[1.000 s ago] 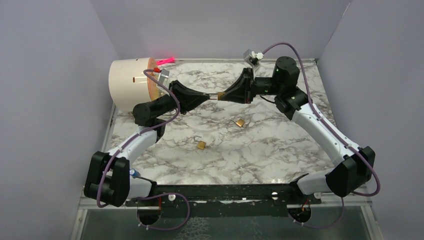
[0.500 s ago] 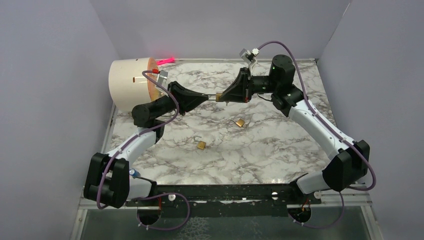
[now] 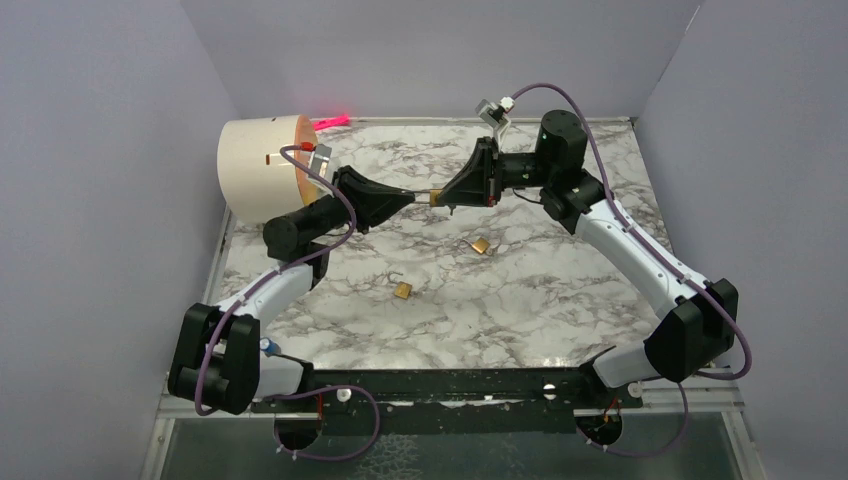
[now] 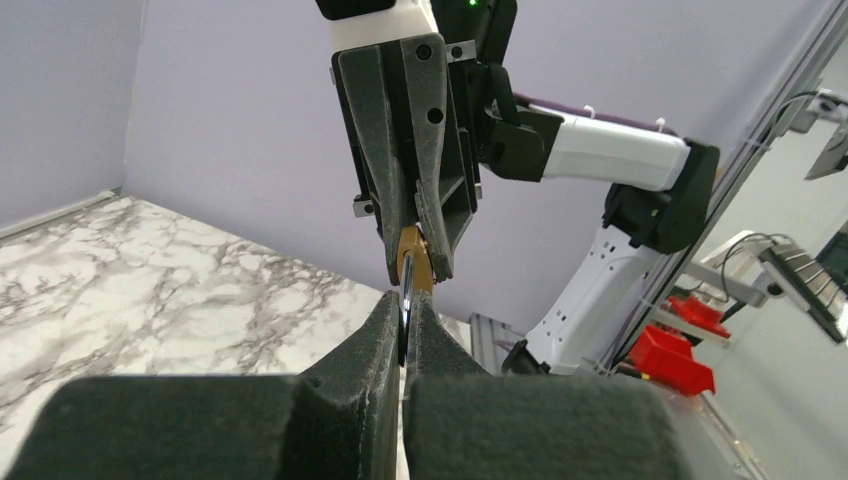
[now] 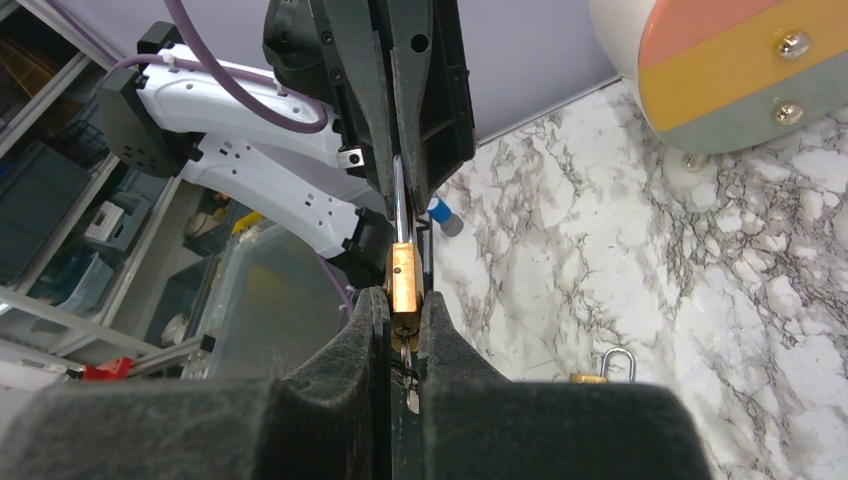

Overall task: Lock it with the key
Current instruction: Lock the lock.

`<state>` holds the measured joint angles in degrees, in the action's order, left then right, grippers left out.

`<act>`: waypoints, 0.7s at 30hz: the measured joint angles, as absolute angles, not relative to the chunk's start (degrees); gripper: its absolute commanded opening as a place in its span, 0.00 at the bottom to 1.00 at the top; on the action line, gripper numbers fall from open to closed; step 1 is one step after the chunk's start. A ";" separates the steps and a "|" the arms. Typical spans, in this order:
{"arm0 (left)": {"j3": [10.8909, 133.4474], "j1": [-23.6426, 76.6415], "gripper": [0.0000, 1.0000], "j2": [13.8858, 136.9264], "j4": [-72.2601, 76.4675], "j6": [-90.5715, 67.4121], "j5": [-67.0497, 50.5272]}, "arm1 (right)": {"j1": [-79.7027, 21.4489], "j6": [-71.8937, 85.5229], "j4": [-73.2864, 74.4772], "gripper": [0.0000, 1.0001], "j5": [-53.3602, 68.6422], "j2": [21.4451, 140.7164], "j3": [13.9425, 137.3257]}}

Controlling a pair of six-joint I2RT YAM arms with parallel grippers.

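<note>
marble worktop (image 3: 560,300) fills the booth between lilac walls, with a cream drum (image 3: 255,165) at the far left. two spare padlocks lie on the marble, one (image 3: 402,290) with its shackle up and another (image 3: 480,245) further right, both well below where i'm working. my arms meet tip to tip in the air over the far middle. the right pincer (image 5: 403,300) is closed on the key at the end of the brass padlock (image 5: 403,285). the left pincer (image 4: 403,305) is pressed together on the thin bright shackle that runs straight into the other end of the padlock. i take that for the shackle (image 5: 397,205), though it sits edge-on to both wrist cameras. something small and silvery shows behind the padlock between my right fingers (image 5: 440,350), the key, but i can't tell whether it is seated. what matters now is the axis: key and padlock lie on one line from pincer to pincer, running left to right in the overhead view. the padlock is just beyond the left tips and the key between the right ones. neither arm has to reach. i judge the next move to be a twist about that shared line, one wrist turning against the other. any sideways drift could bend the key or pull it out.
</note>
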<state>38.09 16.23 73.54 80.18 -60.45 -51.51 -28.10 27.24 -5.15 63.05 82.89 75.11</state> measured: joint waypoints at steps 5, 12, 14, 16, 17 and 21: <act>37.21 15.70 0.00 76.03 86.15 -65.52 -50.09 | -28.93 25.45 -4.82 0.01 61.10 82.89 75.11; 37.04 15.66 0.00 77.08 86.83 -67.70 -48.56 | -29.21 23.44 -3.64 0.01 59.05 83.13 75.88; 37.04 15.77 0.00 77.08 86.63 -67.61 -48.23 | -29.32 22.76 -3.68 0.01 58.24 83.11 75.92; 37.04 16.10 0.00 77.08 86.06 -67.22 -47.88 | -29.58 22.20 -3.57 0.01 57.56 83.11 75.90; 37.04 16.16 0.00 77.08 85.89 -66.96 -47.59 | -29.58 21.96 -3.53 0.01 57.23 83.02 75.92; 37.01 16.69 0.00 77.01 85.25 -66.06 -46.54 | -29.56 21.30 -3.36 0.01 56.29 82.61 75.92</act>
<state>37.01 16.69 77.01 85.25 -66.06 -46.54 -29.56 21.30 -3.36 56.29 82.61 75.92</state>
